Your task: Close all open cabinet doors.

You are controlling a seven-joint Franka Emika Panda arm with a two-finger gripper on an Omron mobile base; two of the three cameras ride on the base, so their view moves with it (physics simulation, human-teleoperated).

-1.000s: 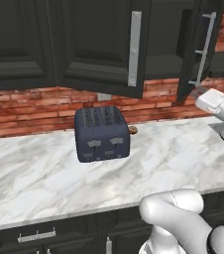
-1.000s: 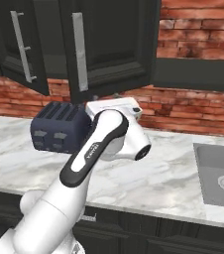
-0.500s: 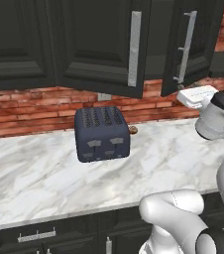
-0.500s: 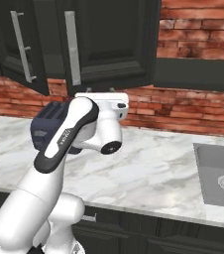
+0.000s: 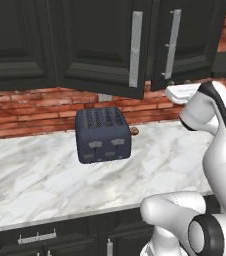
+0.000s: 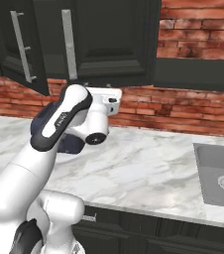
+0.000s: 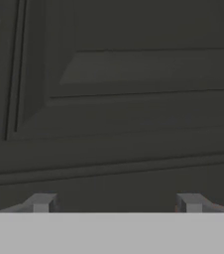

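Two matte-black wall-cabinet doors with long silver bar handles are seen above a marble counter (image 5: 30, 185). In the left base view, the left cabinet door (image 5: 102, 45) stands swung out from the cabinet front, its lower edge hanging forward over the brick backsplash (image 5: 25, 112). The right cabinet door (image 5: 185, 40) sits just beside it, its handle at its left edge; it is not fully flush. In the right base view the same pair appears from the other side: the left cabinet door (image 6: 15, 44) is angled outward at the far left, and the right cabinet door (image 6: 109, 39) is still angled out from the cabinet front. What the cabinets hold cannot be seen, since the interiors are hidden behind the doors.

The gripper (image 7: 116, 203) is held close against a recessed black door panel in the hand view; its two finger tips (image 7: 40, 202) are spread well apart with nothing between them. In the base views the white hand is raised to just under the bottom edge of the right cabinet door.

A dark blue four-slot toaster (image 5: 103, 134) stands on the counter against the backsplash, its slots empty as far as can be told. A steel sink (image 6: 218, 176) is set into the counter at the right; only its drain is seen in the basin.
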